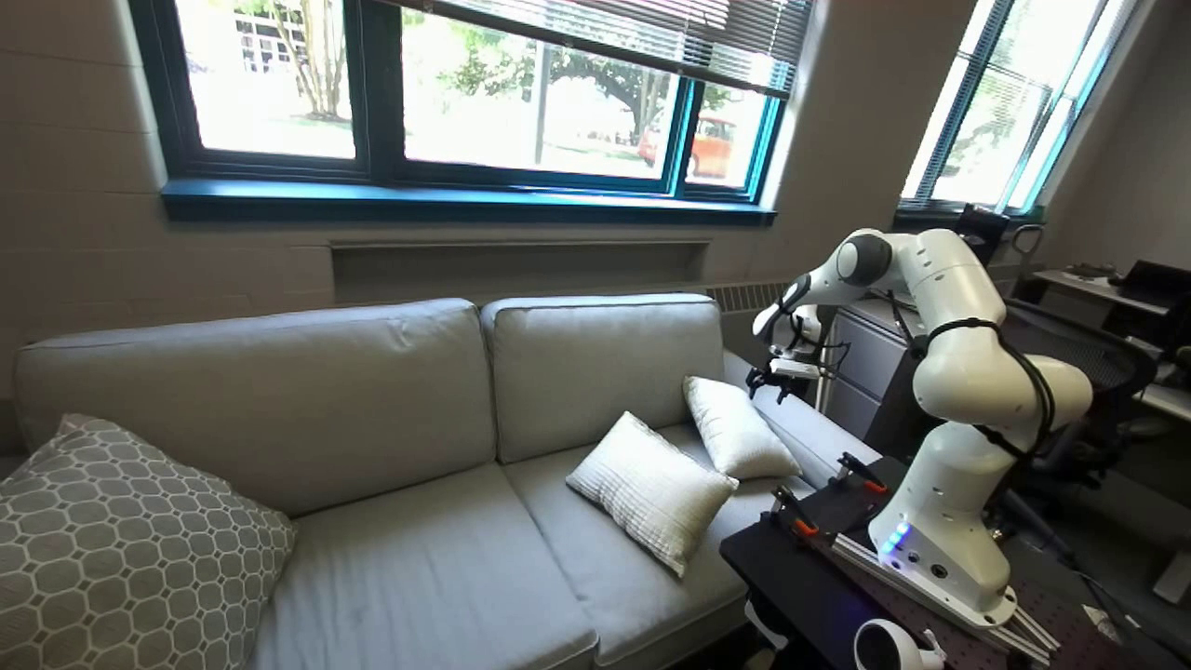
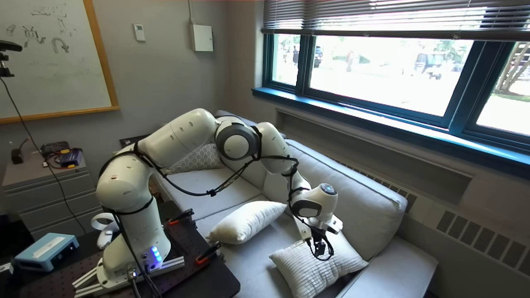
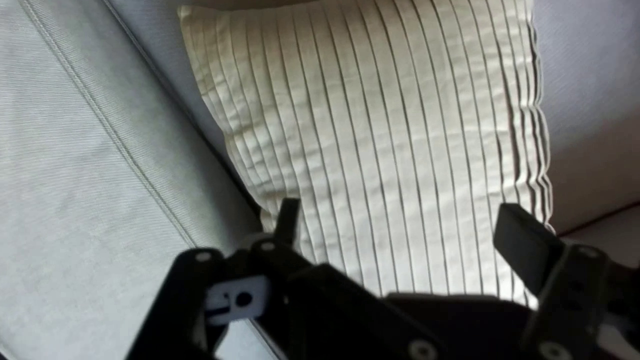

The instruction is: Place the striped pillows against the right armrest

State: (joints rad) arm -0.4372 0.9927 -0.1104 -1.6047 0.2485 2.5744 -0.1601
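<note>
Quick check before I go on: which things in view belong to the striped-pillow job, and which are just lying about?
For the job:
right armrest
striped pillow beside the armrest
striped pillow farther from the armrest
gripper, open

Just lying about:
grey lattice-patterned pillow
white VR controller
light-blue box

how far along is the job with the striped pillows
Looks done: one square cream striped pillow lies beside the low light-grey fabric armrest. In hand: nothing; the black two-fingered gripper stands open over that pillow. Left: the other square cream pillow lies apart from the armrest, so it likely needs moving over.
</note>
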